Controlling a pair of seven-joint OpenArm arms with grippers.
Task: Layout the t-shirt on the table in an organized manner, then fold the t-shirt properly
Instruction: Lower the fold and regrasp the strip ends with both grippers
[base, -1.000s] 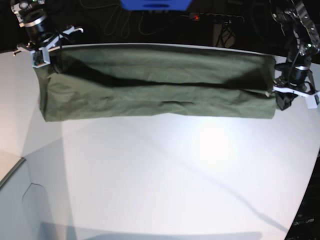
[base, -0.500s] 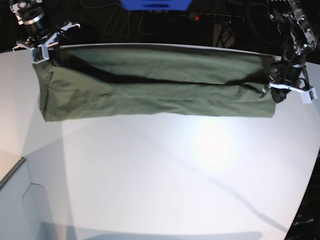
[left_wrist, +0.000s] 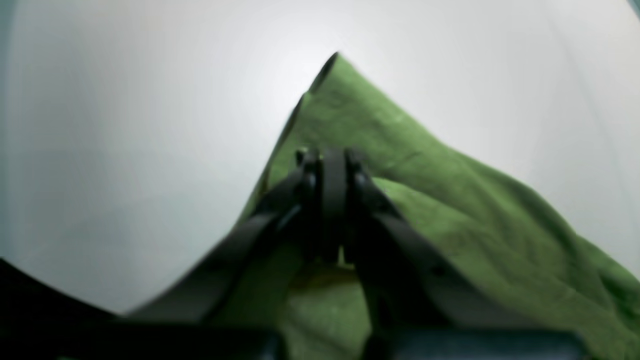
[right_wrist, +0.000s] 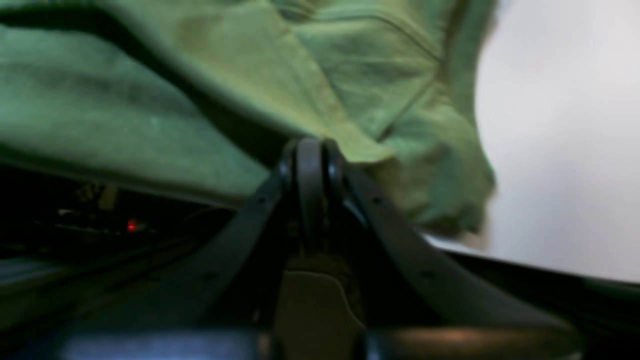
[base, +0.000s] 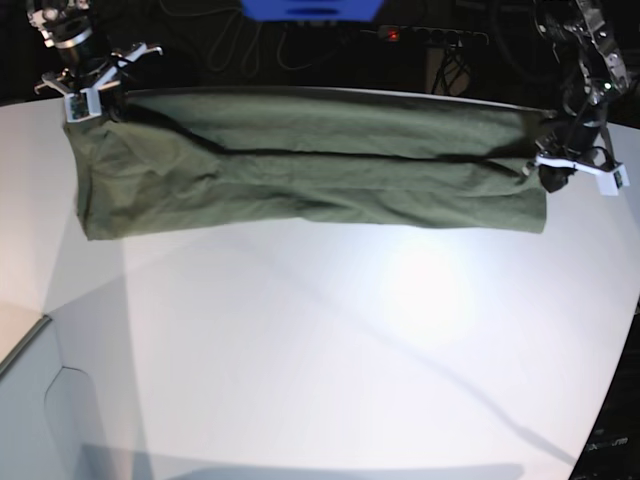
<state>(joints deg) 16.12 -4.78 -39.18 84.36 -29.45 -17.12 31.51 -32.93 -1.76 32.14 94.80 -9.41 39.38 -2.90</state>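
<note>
Both end effectors, left (base: 553, 172) and right (base: 88, 100), clamp t-shirt (base: 310, 165) corners above counter (base: 330, 340); risk: uneven pull slips cloth, skewing the fold.

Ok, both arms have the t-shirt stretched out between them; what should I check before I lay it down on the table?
1. Left gripper shut on the t-shirt: ok; cloth sits between its fingers.
2. Right gripper shut on the t-shirt: ok.
3. Shirt spread wide between the arms: ok in the base view.
4. Cloth smooth: not ok; a long crease runs along its width, and the end near the right gripper is bunched.
5. Bare table in front of the shirt: ok.
6. Which end is the neck: cannot tell.
</note>
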